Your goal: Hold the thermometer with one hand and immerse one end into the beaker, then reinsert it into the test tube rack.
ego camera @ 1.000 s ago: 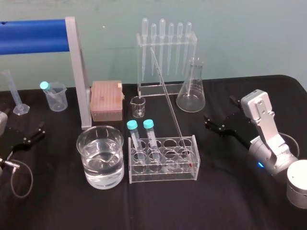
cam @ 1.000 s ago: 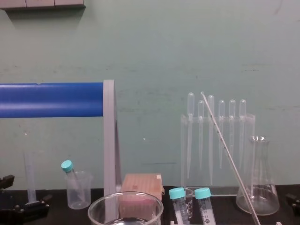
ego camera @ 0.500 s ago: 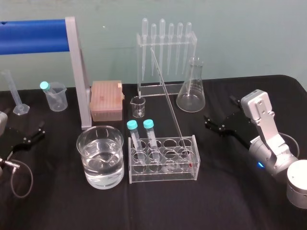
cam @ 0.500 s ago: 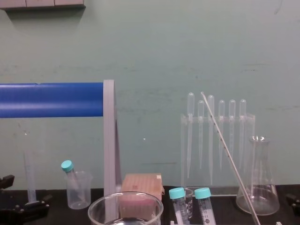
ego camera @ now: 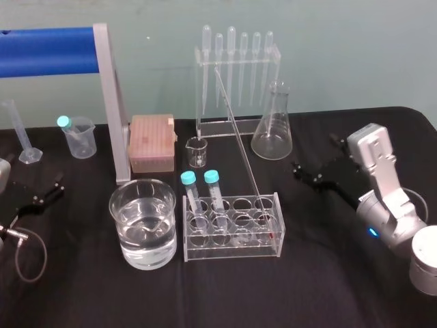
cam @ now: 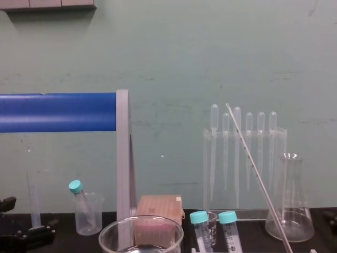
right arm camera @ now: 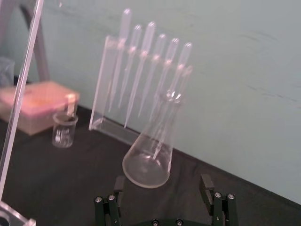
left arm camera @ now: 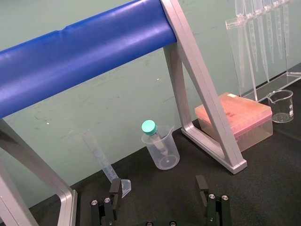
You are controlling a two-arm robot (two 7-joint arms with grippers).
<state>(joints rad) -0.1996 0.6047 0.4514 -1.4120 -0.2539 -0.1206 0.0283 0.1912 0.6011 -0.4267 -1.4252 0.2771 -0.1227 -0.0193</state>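
Thermometer (ego camera: pixel 240 140): long clear rod, stood tilted in test tube rack (ego camera: pixel 232 250). Beaker (ego camera: pixel 112 202): wide, part-filled, stood just beside rack.

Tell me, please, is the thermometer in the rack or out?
In: the thermometer leans with its lower end in the test tube rack; the left gripper and right gripper lie open, away from it.

Bare cloth (ego camera: pixel 311 229) lies free between the right gripper (ego camera: pixel 315 158) and the test tube rack (ego camera: pixel 232 240), flask (ego camera: pixel 272 133) behind.

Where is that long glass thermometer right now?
In the head view, the thermometer stands tilted in the right end of the test tube rack, right of the beaker.
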